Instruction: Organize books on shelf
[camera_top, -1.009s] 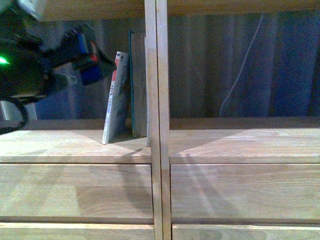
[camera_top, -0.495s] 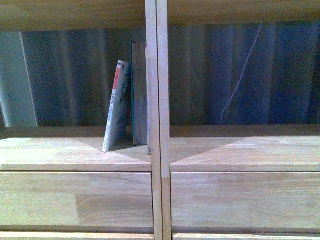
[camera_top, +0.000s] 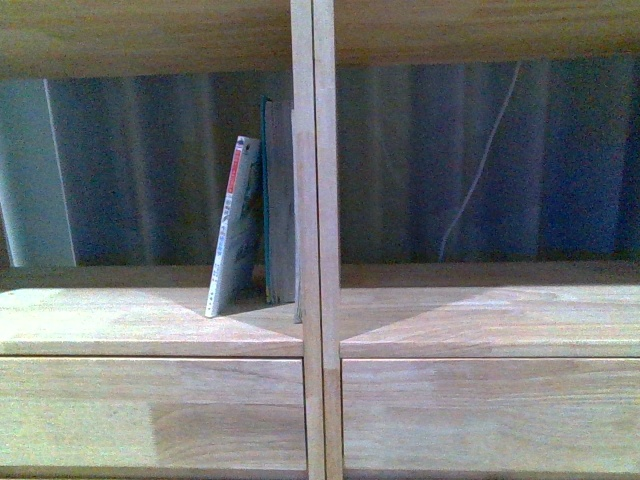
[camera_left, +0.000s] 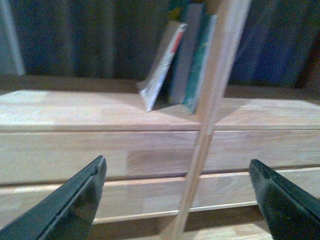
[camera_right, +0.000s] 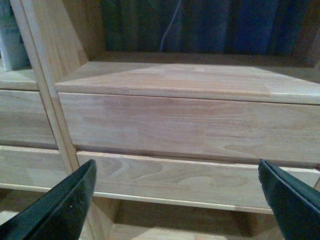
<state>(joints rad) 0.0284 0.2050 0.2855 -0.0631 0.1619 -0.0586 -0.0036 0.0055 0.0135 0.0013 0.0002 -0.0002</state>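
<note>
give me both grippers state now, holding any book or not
left gripper: open, holding nothing; three books stand on the shelf
right gripper: open, holding nothing

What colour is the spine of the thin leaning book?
White with a red band near the top, on the thin book; clearest in the front view.

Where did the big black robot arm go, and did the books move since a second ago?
The left arm was up beside the books a second ago; it has pulled back out of the front view. The camera's view has also shifted a little. The thin paperback leans on the teal book just as before, on the shelf. The left gripper and the right gripper are open and hold nothing.
</note>
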